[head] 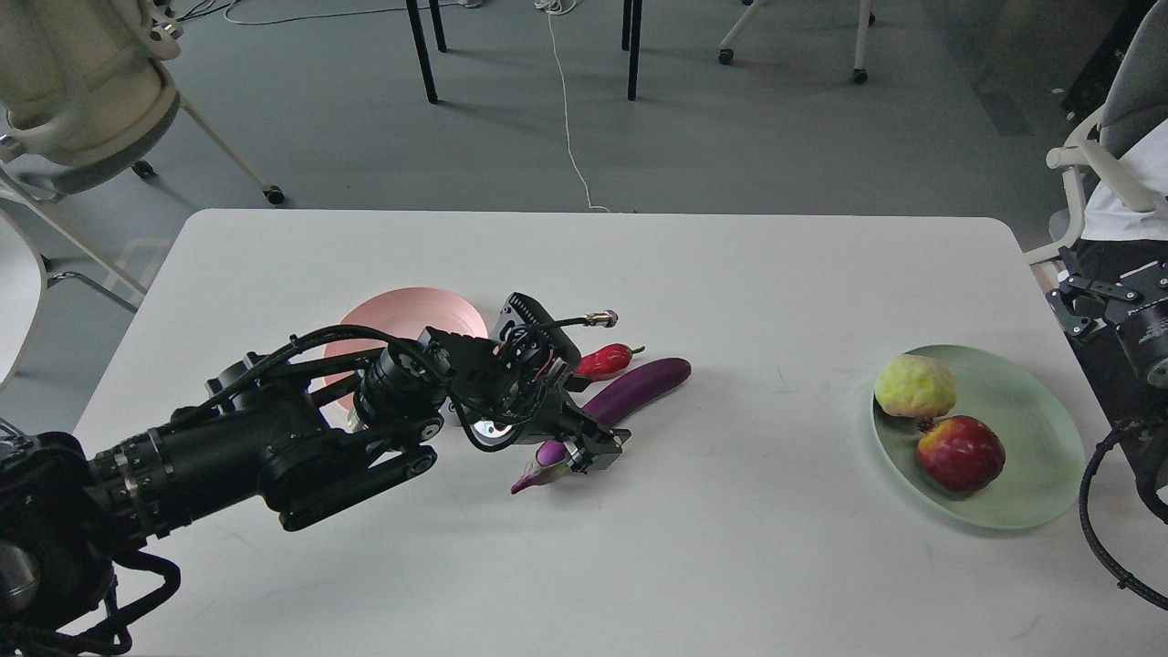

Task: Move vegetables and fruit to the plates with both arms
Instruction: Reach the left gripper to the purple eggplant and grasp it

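Observation:
The purple eggplant point(639, 388) lies slanted on the white table point(730, 566), with the red chili pepper point(604, 360) just behind it. My left gripper point(589, 444) is down on the eggplant's lower end near the calyx. One finger shows on its near side and the other on its far side, so the gripper is open around the eggplant. The pink plate point(411, 310) sits behind my left arm and nothing shows on its visible part. The green plate point(1031, 429) at the right holds the peach point(915, 385) and the pomegranate point(960, 453). My right gripper point(1069, 297) is open at the table's right edge.
Chair and table legs and a white cable point(568, 119) are on the floor beyond the table. A pale chair point(82, 82) stands at far left and a grey chair point(1122, 137) at far right.

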{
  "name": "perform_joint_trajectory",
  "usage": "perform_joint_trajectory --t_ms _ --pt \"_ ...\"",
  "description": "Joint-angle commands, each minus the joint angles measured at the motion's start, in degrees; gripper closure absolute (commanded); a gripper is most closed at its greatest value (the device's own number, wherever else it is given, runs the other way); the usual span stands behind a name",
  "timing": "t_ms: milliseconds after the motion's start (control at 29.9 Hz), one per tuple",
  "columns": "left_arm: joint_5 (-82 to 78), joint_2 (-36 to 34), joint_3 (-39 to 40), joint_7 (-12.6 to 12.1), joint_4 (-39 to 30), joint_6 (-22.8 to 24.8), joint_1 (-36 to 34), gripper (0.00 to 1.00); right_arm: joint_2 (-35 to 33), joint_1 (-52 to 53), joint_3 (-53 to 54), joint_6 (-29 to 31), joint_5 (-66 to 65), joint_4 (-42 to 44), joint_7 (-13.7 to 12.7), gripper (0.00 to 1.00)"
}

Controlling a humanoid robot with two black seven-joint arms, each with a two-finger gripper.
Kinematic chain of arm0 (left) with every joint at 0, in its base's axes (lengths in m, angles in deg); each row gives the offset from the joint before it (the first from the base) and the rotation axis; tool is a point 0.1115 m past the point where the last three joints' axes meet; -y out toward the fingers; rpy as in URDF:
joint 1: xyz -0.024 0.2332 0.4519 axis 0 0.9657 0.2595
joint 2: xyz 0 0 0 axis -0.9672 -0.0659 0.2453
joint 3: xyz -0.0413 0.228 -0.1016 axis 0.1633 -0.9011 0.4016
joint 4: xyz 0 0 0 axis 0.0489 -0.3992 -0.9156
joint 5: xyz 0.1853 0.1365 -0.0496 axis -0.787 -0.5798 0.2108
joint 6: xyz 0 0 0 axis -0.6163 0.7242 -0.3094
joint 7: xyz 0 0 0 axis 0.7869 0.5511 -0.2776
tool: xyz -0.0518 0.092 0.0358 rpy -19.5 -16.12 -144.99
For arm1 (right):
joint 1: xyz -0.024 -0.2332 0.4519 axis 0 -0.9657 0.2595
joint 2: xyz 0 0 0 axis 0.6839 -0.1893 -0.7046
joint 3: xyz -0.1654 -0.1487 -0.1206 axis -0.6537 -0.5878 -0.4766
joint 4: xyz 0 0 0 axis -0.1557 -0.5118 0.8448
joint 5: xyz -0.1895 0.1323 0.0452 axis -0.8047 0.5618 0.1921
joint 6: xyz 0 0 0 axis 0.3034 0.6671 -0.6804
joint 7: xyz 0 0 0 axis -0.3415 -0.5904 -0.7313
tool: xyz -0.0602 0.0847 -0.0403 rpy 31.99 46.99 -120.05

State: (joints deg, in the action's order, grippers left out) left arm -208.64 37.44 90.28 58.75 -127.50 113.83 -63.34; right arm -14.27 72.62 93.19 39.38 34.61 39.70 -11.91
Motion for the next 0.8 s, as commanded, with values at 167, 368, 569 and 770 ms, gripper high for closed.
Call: perform_joint_trajectory --t_ms 167,368,569,770 --pt "0.1 0.5 -0.7 0.0 3.3 0.0 0.5 0.41 -0.3 0.0 1.3 0.0 0.0 -0.4 -0.1 0.01" --pt "0.2 0.8 -0.7 0.2 3.3 0.0 0.3 0.76 -0.6 0.0 1.3 0.0 -0.1 -0.5 -0.1 0.01" --pt "1.8 -0.5 1.0 0.3 0.9 0.0 -0.1 0.84 -0.7 -0.1 1.3 0.0 -0.1 -0.5 -0.1 0.01" --pt "9.3 -11.3 7.2 -0.2 -9.3 0.0 -1.9 0.83 -1.7 -0.1 1.3 0.0 -0.1 -0.4 -0.1 0.01"
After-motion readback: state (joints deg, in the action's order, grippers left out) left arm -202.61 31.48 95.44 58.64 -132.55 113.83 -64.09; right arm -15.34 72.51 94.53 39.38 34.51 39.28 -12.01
